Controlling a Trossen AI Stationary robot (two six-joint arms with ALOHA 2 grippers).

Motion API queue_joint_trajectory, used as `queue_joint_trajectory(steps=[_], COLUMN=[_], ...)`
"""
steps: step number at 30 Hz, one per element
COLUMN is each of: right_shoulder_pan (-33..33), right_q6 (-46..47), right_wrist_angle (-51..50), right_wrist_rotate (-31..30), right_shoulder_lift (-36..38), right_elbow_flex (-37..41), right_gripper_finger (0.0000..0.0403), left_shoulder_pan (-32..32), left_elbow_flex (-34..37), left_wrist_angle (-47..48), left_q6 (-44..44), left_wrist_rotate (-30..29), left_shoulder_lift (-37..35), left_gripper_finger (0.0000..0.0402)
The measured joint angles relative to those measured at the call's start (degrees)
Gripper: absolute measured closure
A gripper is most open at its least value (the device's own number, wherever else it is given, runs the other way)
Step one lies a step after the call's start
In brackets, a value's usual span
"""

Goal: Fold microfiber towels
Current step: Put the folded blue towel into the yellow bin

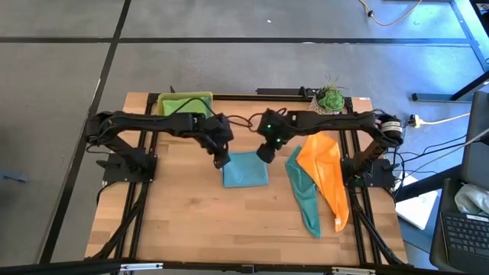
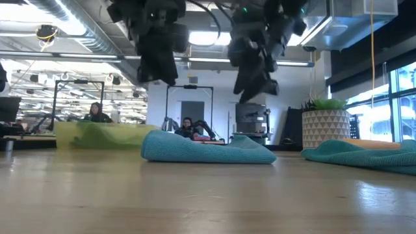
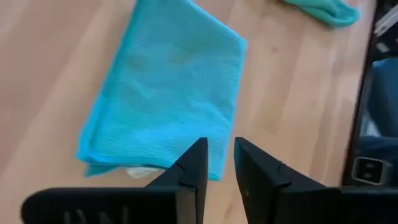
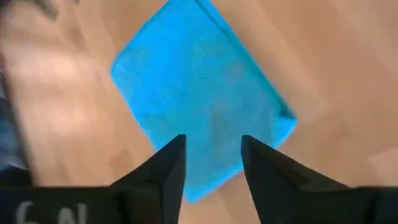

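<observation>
One light blue towel (image 1: pixel 245 169) lies folded flat at centre frame on the worktop (image 1: pixel 191 221), with the left claw (image 1: pixel 221 161) narrowly parted and the right claw (image 1: pixel 265 153) wider, both empty just above it. The teal towel (image 1: pixel 304 197) and orange towel (image 1: pixel 330 177) at right remain unfolded; a green one (image 1: pixel 182 104) sits in the tray (image 1: pixel 205 95) upper left.

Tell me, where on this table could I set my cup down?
The near half of the table is bare wood, left of the teal towel. The far middle is crowded: folded blue towel under both arms, orange towel alongside, tray and plant behind.
</observation>
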State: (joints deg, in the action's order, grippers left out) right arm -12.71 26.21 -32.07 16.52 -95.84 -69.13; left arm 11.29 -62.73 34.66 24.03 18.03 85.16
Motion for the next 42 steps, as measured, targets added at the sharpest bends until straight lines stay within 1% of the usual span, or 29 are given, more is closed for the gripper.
queue_joint_trajectory(steps=[2, 4, 7, 9, 11, 15, 16, 20, 21, 23, 26, 31, 35, 38, 40, 42], right_shoulder_pan=[-1.55, -2.42, -2.37, -0.94, 0.79, 3.18, 3.49, 3.63, 3.45, 3.07, 3.08, 3.13, 3.23, 3.3, 3.84, 4.68], right_q6=[5.15, 10.37, 19.56, 25.32, 30.6, 37.98, 38.61, 39.27, 39.4, 40.66, 41.37, 41.16, 41.11, 41.3, 40.77, 39.52], right_wrist_angle=[4.95, 9.66, 17.26, 21.77, 25.55, 34.07, 35.72, 36.67, 37.92, 43.84, 46.85, 48.22, 51.17, 52.16, 52.19, 52.23], right_wrist_rotate=[4.36, 7.9, 10.58, 9.65, 7.18, 3.67, 2.84, 0.73, 1.05, 1.9, 2.49, 2.33, 0.09, -1.66, -4.1, -7.6], right_shoulder_lift=[1.1, 2.29, 4.91, 6.61, 7.49, 6.89, 6.11, 1.4, 0.1, -2.78, -5.76, -8.77, -10.49, -11.23, -11.25, -11.25], right_elbow_flex=[5.07, 10.75, 18.45, 22.74, 26.24, 30.64, 30.95, 30.72, 30.72, 30.31, 30.1, 29.04, 29.01, 28.93, 28.93, 28.93], right_gripper_finger=[0.0232, 0.0217, 0.0198, 0.0188, 0.0179, 0.0172, 0.0171, 0.0171, 0.0171, 0.0171, 0.0171, 0.0171, 0.0174, 0.0193, 0.0219, 0.0256], left_shoulder_pan=[-0.48, -1.24, -3.04, -4.46, -5.89, -8.35, -8.93, -10.85, -11.37, -12.15, -13.41, -14.59, -15.55, -15.94, -16.16, -16.16], left_elbow_flex=[2.51, 6.56, 13.56, 17.8, 20.76, 23.02, 23.05, 23.03, 23.03, 23.03, 22.65, 22.18, 22.17, 22.17, 22.17, 22.17], left_wrist_angle=[-1.95, -4.23, -10.68, -15.13, -19.75, -21.08, -20.86, -21.01, -21.03, -21.17, -20.84, -20.87, -21.09, -21.36, -21.42, -21.45], left_q6=[3.06, 6.76, 14.79, 21.0, 26.08, 30.32, 30.67, 31.42, 31.98, 32.87, 33.46, 35.59, 37.11, 37.53, 37.5, 37.05], left_wrist_rotate=[0.09, -0.47, -1.19, -3.61, -7.58, -11.46, -12.0, -12.6, -12.56, -12.49, -12.1, -10.98, -10.59, -9.23, -8.48, -7.92], left_shoulder_lift=[-1.23, -3.79, -9.72, -14.19, -17.83, -22.55, -23.23, -24.03, -24.16, -24.18, -24.14, -24.14, -24.14, -24.14, -24.14, -24.14], left_gripper_finger=[0.0324, 0.0318, 0.0314, 0.0313, 0.0313, 0.0313, 0.0313, 0.0313, 0.0313, 0.0313, 0.0313, 0.0313, 0.0313, 0.0313, 0.0313, 0.0313])
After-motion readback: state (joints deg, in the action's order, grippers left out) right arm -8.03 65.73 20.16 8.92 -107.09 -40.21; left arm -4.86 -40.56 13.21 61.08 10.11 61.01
